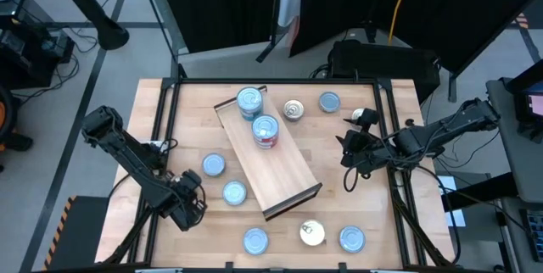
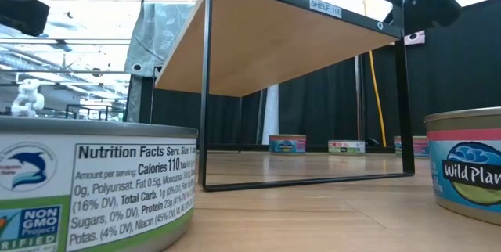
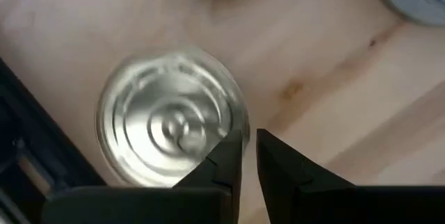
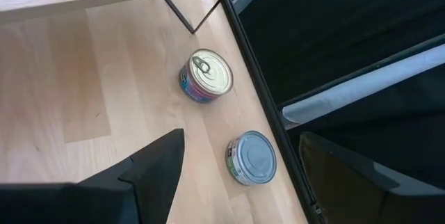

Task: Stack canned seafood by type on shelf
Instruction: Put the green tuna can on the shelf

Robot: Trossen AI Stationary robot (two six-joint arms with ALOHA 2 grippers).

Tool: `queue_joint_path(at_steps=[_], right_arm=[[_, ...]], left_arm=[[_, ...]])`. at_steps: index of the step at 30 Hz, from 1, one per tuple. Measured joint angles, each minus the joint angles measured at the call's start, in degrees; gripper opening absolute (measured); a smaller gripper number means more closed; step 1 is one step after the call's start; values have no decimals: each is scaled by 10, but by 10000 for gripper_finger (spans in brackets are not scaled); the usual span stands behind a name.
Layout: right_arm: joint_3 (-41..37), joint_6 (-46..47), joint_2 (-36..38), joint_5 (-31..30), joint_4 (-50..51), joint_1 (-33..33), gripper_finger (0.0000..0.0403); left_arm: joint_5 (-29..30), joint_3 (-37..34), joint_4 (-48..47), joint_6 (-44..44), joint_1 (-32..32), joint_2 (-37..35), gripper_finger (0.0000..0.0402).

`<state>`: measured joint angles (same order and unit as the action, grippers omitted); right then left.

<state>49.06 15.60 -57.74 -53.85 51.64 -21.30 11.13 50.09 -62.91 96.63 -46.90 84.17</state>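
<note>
Left tool (image 3: 249, 156) hangs nearly pressed together at the edge of a silvery tin (image 3: 170, 116) at the lower left of its wrist view, likely pinching it by the rim. Two blue-topped tins (image 1: 265, 129) already sit on the shelf (image 1: 284, 171) mid-frame in the high view, while more tins (image 1: 234, 192) lie scattered on the desk (image 1: 373, 209), unsorted. Right tool (image 4: 236, 165) waits spread wide at centre right.
</note>
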Motion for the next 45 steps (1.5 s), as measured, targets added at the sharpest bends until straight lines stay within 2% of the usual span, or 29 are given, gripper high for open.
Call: queue_joint_path(at_steps=[8, 13, 17, 26, 30, 36, 40, 45], right_arm=[[0, 2, 0, 2, -4, 0, 276], [0, 2, 0, 2, -4, 0, 276], [0, 2, 0, 2, -4, 0, 276], [0, 2, 0, 2, -9, 0, 276], [0, 2, 0, 3, -15, 0, 276], [0, 1, 0, 4, -22, 0, 276], [0, 1, 0, 4, -22, 0, 276], [0, 0, 0, 17, -22, 0, 276]], left_arm=[[15, -8, 0, 11, -19, 0, 44], [43, -8, -2, 57, -45, 4, 44], [43, -8, 0, 80, -61, 25, 44], [84, -3, 21, 75, -69, 49, 44], [142, 10, 32, 46, -64, 50, 44], [191, 10, 41, -13, -45, 50, 44], [248, 10, 110, -84, -22, 51, 44], [260, 10, 212, -189, 8, 79, 44]])
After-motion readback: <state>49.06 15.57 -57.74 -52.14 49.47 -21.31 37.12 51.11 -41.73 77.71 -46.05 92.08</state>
